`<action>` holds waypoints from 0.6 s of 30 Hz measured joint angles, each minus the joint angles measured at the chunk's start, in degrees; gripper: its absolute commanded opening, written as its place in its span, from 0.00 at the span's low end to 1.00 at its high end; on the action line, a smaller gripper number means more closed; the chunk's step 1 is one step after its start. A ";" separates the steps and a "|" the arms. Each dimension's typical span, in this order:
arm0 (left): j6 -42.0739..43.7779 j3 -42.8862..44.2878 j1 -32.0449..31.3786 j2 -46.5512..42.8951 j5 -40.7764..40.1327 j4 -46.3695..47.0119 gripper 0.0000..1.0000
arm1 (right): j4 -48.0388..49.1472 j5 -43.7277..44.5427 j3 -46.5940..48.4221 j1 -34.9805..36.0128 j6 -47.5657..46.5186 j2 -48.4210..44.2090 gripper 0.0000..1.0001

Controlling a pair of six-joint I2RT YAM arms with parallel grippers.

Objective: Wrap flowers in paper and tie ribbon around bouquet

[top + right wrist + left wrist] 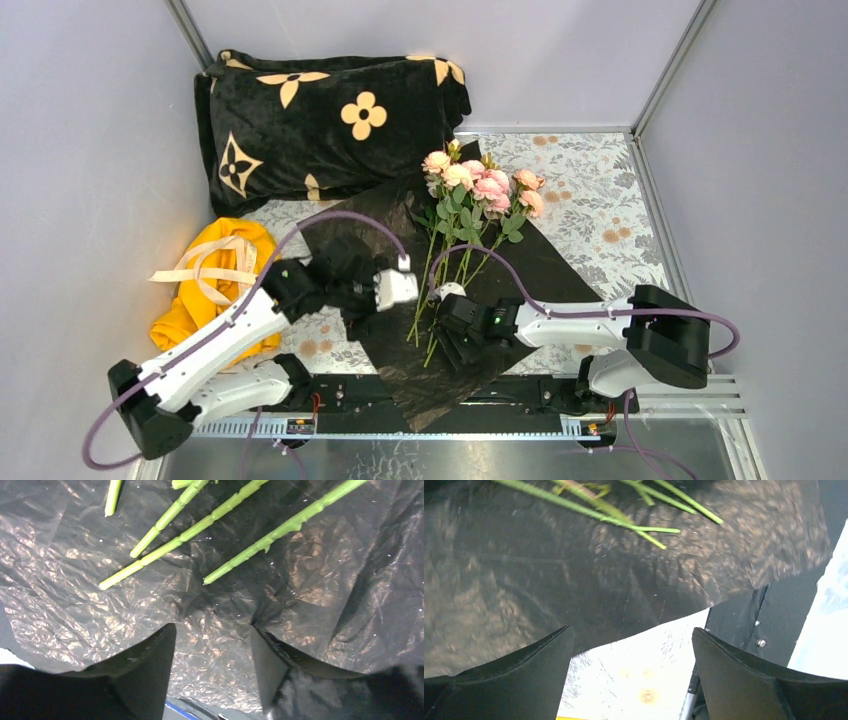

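One bunch of flowers (478,185), its pink blooms too crowded to count exactly, roughly eight. One sheet of black paper (540,265). One cream ribbon (205,268). One yellow cloth (195,305). One black blanket (330,120). Two robot arms: the left arm (215,340) and the right arm (580,328).

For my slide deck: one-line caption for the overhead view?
Roses lie on black paper; open left gripper and closing right gripper hover near the stem ends; ribbon rests on yellow cloth.

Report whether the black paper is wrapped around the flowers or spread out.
Spread out: the paper lies flat under the flowers, whose stems show bare.
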 measured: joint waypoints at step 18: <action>11.74 -29.68 -49.11 -0.68 -15.69 25.49 0.84 | 3.15 0.37 -1.75 -0.17 6.47 -0.63 0.36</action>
